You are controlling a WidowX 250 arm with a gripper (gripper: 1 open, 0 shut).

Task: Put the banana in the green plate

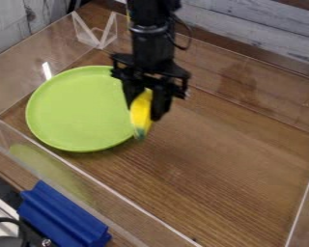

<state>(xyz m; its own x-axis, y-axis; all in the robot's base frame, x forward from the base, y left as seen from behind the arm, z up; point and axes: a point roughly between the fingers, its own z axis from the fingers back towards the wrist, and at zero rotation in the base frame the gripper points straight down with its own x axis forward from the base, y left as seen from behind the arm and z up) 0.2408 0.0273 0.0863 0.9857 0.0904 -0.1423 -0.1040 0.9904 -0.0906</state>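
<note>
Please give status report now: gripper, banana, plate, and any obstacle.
Gripper shut on banana, pointing down. Banana lifted, hanging over the right rim of green plate, not yet set down. Plate bare, nothing in the way.

Plate (70, 109), left of centre: uniform lime green. Banana (140, 114), centre: yellow with a greenish lower tip. Gripper (146, 100), centre: black. Table (235, 174): brown wood grain. Block (61, 224), lower left: blue. Container (113, 25), upper centre: yellow.
</note>
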